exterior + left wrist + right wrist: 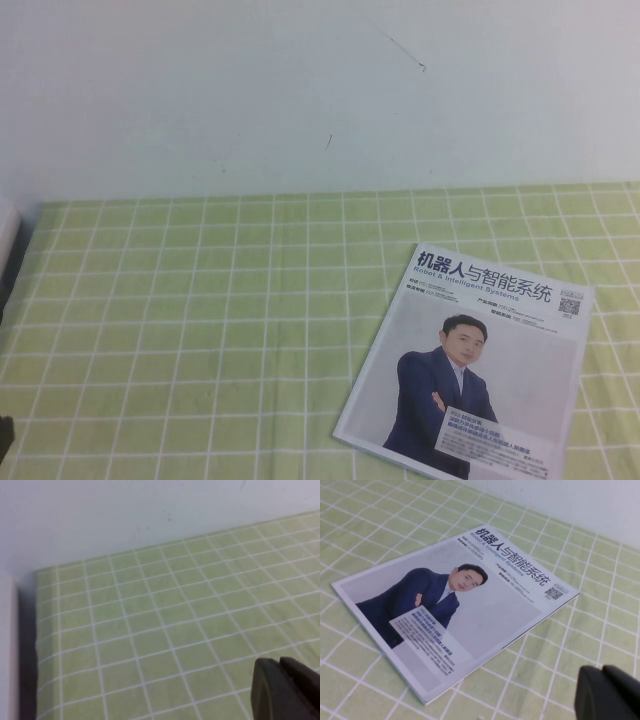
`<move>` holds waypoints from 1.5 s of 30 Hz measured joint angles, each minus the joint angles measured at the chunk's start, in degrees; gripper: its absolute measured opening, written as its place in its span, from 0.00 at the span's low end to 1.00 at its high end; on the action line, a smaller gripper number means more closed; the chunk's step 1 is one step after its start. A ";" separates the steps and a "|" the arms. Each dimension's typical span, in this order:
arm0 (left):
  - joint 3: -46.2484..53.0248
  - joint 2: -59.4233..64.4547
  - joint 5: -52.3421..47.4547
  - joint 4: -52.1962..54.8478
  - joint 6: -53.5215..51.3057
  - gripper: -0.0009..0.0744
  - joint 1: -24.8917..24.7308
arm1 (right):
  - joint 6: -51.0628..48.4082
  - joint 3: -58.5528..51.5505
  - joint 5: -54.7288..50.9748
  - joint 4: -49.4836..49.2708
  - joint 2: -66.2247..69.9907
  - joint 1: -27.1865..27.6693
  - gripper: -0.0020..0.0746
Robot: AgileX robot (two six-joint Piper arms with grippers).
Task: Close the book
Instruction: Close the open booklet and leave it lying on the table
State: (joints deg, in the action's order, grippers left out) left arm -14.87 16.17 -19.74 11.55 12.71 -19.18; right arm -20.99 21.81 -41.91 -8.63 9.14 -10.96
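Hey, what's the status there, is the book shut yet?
Left gripper over bare cloth, clear of book. Right gripper hovering beside book. Book closed, flat, cover up. Nothing in the way.

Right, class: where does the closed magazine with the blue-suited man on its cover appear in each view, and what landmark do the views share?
High view: the glossy white magazine lies lower right, closed, cover up.
Left wrist view: not in it; the left gripper hangs over bare cloth.
Right wrist view: it fills the middle; the right gripper is beside it.
Shared landmark: the green checked tablecloth.
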 joint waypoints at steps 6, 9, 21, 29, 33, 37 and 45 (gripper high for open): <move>10.87 -9.00 5.98 0.00 -2.47 0.01 8.92 | 0.00 0.00 0.04 0.02 0.00 0.00 0.02; 15.64 -12.71 7.92 0.00 -2.08 0.01 12.49 | 0.00 0.00 0.04 0.02 0.00 0.00 0.02; 16.04 -16.85 1.73 -2.07 -2.68 0.01 14.93 | 0.00 0.00 0.04 0.02 0.00 0.00 0.02; 15.96 -16.87 1.47 -11.04 -15.22 0.01 16.45 | 0.00 0.00 0.13 0.02 0.00 0.00 0.02; 15.96 -16.87 1.47 -12.78 -16.46 0.01 17.76 | 0.00 0.00 0.13 0.02 0.00 0.00 0.02; 15.96 -16.87 1.47 -12.87 -16.46 0.01 17.88 | 0.00 0.00 0.13 0.02 0.00 0.00 0.02; 15.96 -16.87 1.47 -12.97 -13.26 0.01 17.88 | 0.00 0.00 0.13 0.02 0.00 0.00 0.02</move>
State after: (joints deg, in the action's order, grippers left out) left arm 1.09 -0.71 -18.27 -1.41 -0.55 -1.30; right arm -20.99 21.81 -41.78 -8.62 9.14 -10.96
